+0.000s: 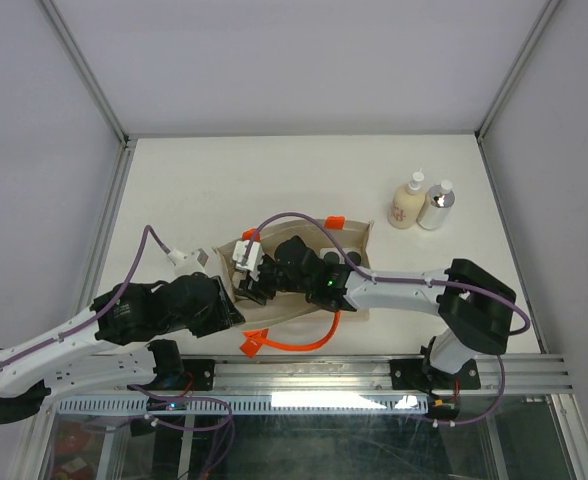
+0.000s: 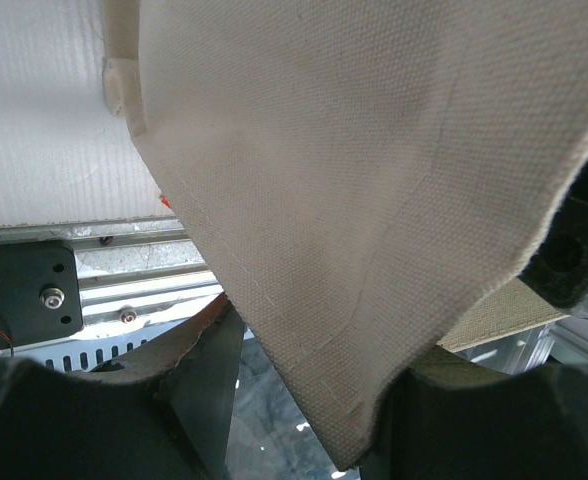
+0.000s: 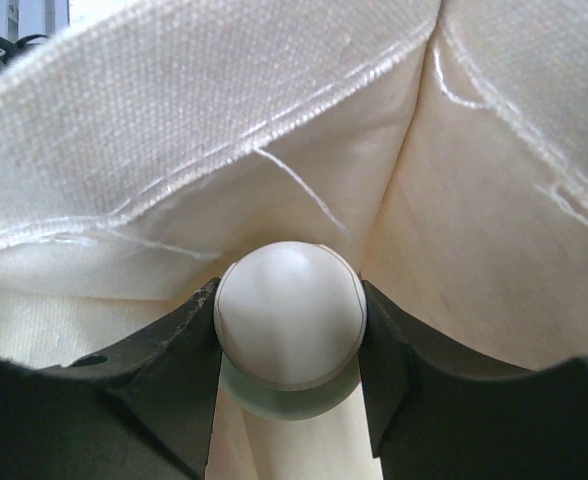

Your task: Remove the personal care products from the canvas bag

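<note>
1. Left hand (image 2: 314, 410): it is part open around a fold of the beige canvas bag with orange handles (image 1: 357, 243), at the bag's left edge. Only thin cloth is between the fingers. If the fold slides out, the mouth is likely to collapse onto the other arm.
2. Canvas bag: it lies on the white worktop (image 1: 224, 190) between the two arms, close to the near edge. It looks light, and the left hand does not grip it. A withdrawal that rubs the lining can drag the whole bag along. The orange handle loop (image 1: 252, 345) lies loose by the front rail and can snag.
3. Right hand (image 3: 290, 350): it is deep inside the bag, with its jaws narrowed against both sides of the domed cap of the beige round-capped bottle (image 3: 289, 300). The cap is smooth and curved, so the bottle can squirt out or swing if the lift is abrupt. The bottle body is hidden, so it cannot be told whether cloth traps it.
4. Lining: canvas folds close around the cap on all sides. A seam can catch the bottle on the way out.
5. Cream bottle with pointed nozzle (image 1: 406, 203) and shiny silver bottle (image 1: 437, 206): both stand upright side by side at the far right of the worktop, outside the bag. Setting the next bottle down too near can topple them.
</note>
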You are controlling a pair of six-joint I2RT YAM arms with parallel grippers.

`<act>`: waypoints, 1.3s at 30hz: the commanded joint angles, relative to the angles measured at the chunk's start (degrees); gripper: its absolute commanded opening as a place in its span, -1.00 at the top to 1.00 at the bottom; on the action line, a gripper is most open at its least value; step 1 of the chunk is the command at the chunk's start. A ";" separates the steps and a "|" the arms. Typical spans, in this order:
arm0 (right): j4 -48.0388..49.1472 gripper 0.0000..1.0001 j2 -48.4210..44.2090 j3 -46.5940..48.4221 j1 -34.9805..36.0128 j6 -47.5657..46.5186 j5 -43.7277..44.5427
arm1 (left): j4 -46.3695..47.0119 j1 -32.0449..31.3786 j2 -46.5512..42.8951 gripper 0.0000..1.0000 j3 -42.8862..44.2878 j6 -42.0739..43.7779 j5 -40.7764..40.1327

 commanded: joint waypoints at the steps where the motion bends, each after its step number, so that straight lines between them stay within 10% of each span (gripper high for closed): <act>1: 4.60 1.00 -5.63 -0.47 -0.05 -1.08 5.86 | -3.05 -0.12 0.61 0.15 0.99 0.83 -1.87; 39: -33.94 1.00 -21.76 32.66 -1.47 1.00 23.99 | 1.38 -0.16 4.18 0.14 2.15 4.65 -1.96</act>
